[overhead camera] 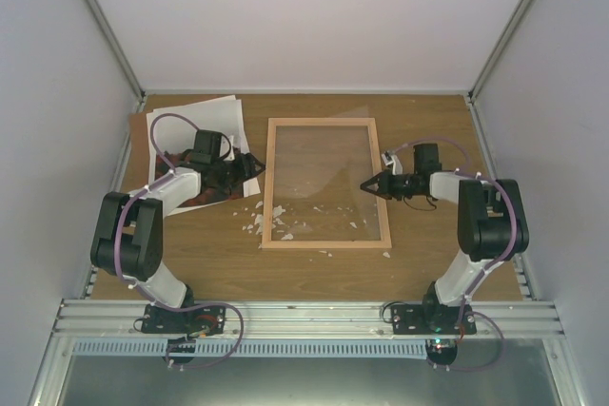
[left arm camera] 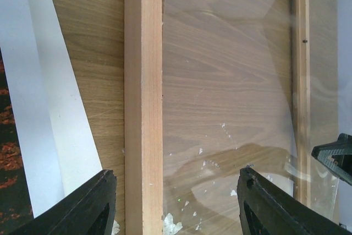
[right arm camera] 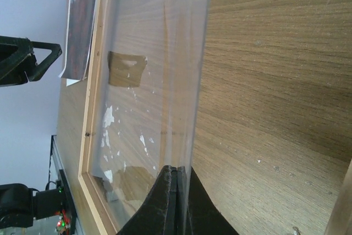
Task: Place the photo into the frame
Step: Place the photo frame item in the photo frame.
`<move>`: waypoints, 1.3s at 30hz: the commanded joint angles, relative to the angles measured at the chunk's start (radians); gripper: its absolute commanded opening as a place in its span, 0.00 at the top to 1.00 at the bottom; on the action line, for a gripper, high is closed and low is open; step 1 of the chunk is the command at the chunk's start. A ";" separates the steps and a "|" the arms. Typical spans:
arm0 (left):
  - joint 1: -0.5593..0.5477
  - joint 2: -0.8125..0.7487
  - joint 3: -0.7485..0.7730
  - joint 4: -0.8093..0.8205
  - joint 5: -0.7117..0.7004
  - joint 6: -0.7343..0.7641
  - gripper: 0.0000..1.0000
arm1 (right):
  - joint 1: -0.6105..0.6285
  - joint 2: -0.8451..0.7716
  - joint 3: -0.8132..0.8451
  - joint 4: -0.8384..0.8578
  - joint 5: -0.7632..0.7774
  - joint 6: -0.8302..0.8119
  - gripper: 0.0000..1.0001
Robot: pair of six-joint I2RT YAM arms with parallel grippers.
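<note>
Overhead: the frame (overhead camera: 267, 187) lies mid-table, the photo (overhead camera: 200, 121) left of it under the left arm. Left wrist view: left gripper (overhead camera: 255, 170) spread-fingered over the frame's rail. The right wrist view shows the right gripper (overhead camera: 366, 185) pinching the pane (right arm camera: 159, 53) by its edge.

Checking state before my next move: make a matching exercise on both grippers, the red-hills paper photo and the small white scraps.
1 left gripper
2 right gripper
3 red-hills paper photo
4 small white scraps

A shut on clear pane edge
B around the light wooden frame near-left corner
C open
D left of the frame

Pairs: 1-C, 2-A, 3-D, 4-B
</note>
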 commanded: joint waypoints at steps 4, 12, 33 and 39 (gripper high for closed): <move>0.009 0.005 -0.002 0.051 0.012 -0.004 0.39 | 0.001 0.036 0.022 0.000 -0.036 -0.026 0.99; 0.009 0.004 -0.007 0.053 0.014 -0.007 0.39 | 0.038 0.070 0.070 -0.061 0.001 -0.043 0.82; 0.010 0.004 -0.012 0.061 0.022 -0.017 0.39 | 0.083 -0.059 0.165 -0.228 0.294 -0.095 0.05; 0.009 0.000 -0.011 0.057 0.015 -0.014 0.39 | 0.090 -0.073 0.201 -0.289 0.412 -0.107 0.00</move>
